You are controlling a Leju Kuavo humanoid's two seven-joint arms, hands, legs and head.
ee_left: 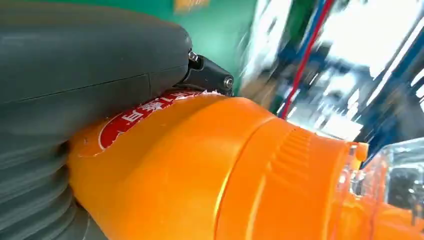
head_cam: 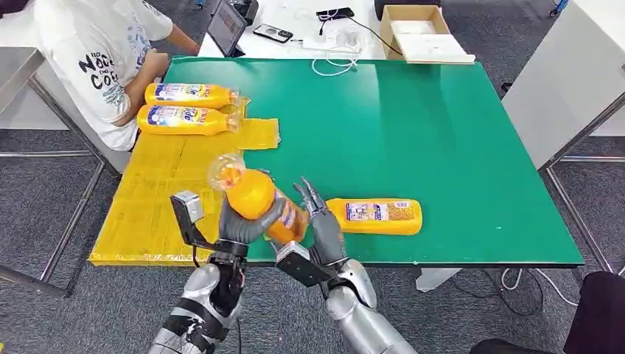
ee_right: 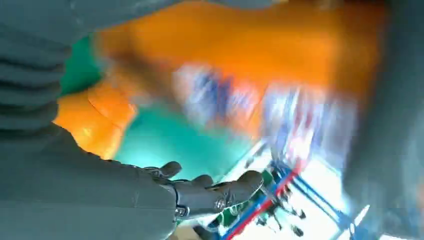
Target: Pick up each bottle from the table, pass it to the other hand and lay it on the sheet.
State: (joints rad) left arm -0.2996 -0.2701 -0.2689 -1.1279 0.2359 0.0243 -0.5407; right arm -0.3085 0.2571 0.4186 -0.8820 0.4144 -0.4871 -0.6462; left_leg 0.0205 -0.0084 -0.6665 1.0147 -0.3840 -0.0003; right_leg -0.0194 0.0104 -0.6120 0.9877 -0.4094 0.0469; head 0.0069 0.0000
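Observation:
My left hand (head_cam: 247, 225) grips an orange bottle (head_cam: 256, 195) around its middle, tilted above the table's front edge, its clear cap (head_cam: 225, 171) toward the yellow sheet (head_cam: 158, 199). In the left wrist view the bottle (ee_left: 225, 170) sits against the grey thumb (ee_left: 90, 60). My right hand (head_cam: 322, 225) stands beside the bottle's base, fingers stretched and holding nothing; its fingers (ee_right: 215, 192) lie spread under the blurred bottle (ee_right: 240, 55). Another orange bottle (head_cam: 376, 216) lies on the green table (head_cam: 413, 125) just right of that hand. Two bottles (head_cam: 190, 94) (head_cam: 184, 119) lie on the sheet's far end.
A person in a white shirt (head_cam: 96, 51) sits at the table's far left corner, close to the two laid bottles. A cardboard box (head_cam: 416, 29), a tablet (head_cam: 227, 26), a phone and cables lie on the white table beyond.

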